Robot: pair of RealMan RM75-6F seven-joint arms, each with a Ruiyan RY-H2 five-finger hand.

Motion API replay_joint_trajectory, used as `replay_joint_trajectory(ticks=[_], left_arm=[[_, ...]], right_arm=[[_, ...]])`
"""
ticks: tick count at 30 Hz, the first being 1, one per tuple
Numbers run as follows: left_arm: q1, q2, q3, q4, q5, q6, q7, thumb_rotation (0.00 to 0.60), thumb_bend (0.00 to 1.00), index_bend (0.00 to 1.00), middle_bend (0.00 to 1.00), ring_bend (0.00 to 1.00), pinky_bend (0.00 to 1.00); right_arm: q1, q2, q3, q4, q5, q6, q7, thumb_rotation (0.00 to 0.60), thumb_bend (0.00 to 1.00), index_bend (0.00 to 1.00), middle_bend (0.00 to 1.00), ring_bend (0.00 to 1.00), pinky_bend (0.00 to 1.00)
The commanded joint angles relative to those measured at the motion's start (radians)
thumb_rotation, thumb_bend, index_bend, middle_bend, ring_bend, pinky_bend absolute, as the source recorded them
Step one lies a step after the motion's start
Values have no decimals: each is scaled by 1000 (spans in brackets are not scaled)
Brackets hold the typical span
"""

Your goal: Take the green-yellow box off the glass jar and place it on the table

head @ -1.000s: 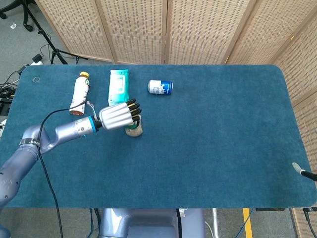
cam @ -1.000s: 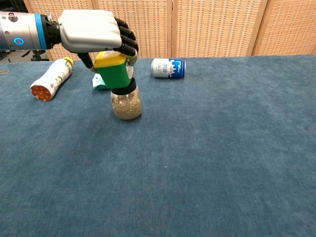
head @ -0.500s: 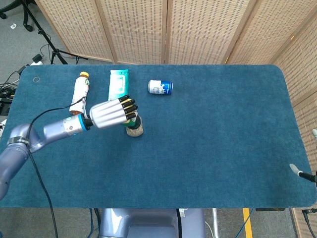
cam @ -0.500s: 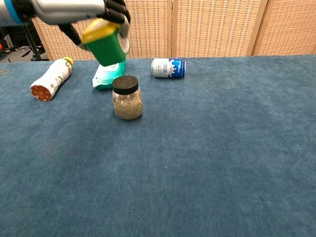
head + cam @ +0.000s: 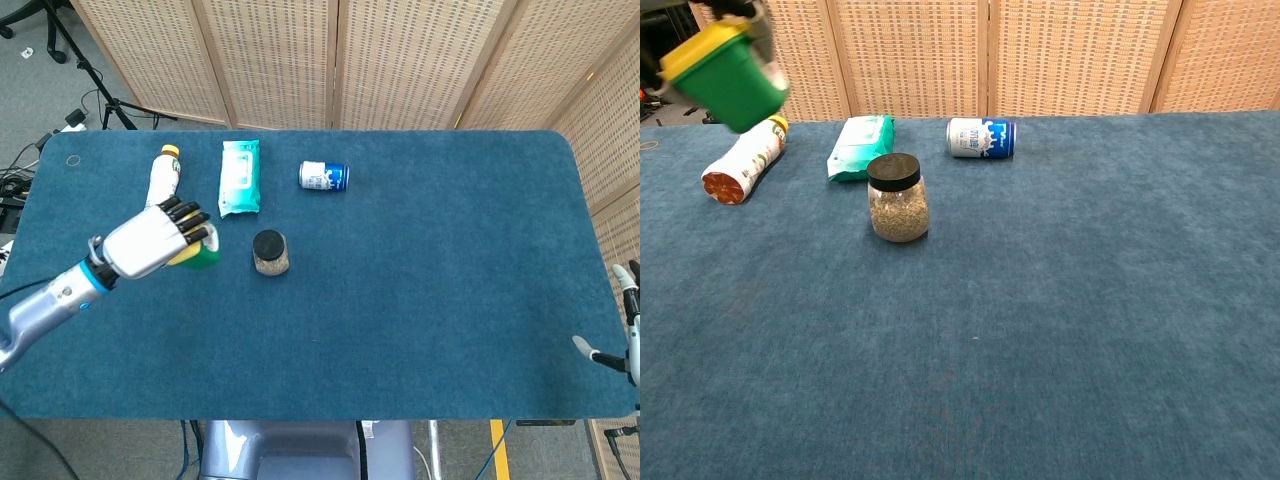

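Observation:
My left hand (image 5: 150, 243) holds the green-yellow box (image 5: 722, 76) in the air, tilted, well to the left of the glass jar (image 5: 897, 198). In the head view the green-yellow box (image 5: 198, 250) peeks out under the fingers. The glass jar (image 5: 269, 251) stands upright on the blue table (image 5: 420, 260) with its black lid bare. In the chest view the hand itself is almost out of frame at the top left. My right hand (image 5: 618, 320) shows only as a sliver at the table's right edge; it is open.
A bottle (image 5: 161, 184) lies on its side at the back left. A teal wipes pack (image 5: 240, 176) lies behind the jar, and a blue-white can (image 5: 323, 176) lies to its right. Wicker screens stand behind the table.
My left hand lifted the box off the jar, then carried it left and away from the jar. The jar stayed in place, lid now uncovered.

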Motion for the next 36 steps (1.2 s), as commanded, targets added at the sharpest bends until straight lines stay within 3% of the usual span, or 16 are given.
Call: replay_joint_trajectory(ticks=[1, 5, 15, 28, 36], left_arm=[[114, 153, 22, -233, -205, -147, 230, 600, 281, 639, 519, 405, 421], [155, 155, 28, -259, -265, -169, 262, 600, 305, 639, 524, 408, 424], [225, 140, 16, -393, -622, -277, 448, 600, 317, 640, 528, 413, 426], [221, -83, -24, -271, -938, -279, 659, 600, 321, 640, 529, 413, 426], [191, -157, -51, -203, -1094, -267, 773, 600, 321, 638, 528, 413, 425]], right_arm=[[-3, 2, -6, -6, -15, 10, 2, 600, 0, 0, 0, 0, 0], [-8, 6, -13, -14, -34, 21, 8, 600, 0, 0, 0, 0, 0], [-19, 15, -31, -23, -79, 46, 25, 600, 0, 0, 0, 0, 0], [-17, 11, -43, -18, -100, 47, 21, 600, 0, 0, 0, 0, 0], [-16, 14, -38, -12, -87, 43, 33, 600, 0, 0, 0, 0, 0]])
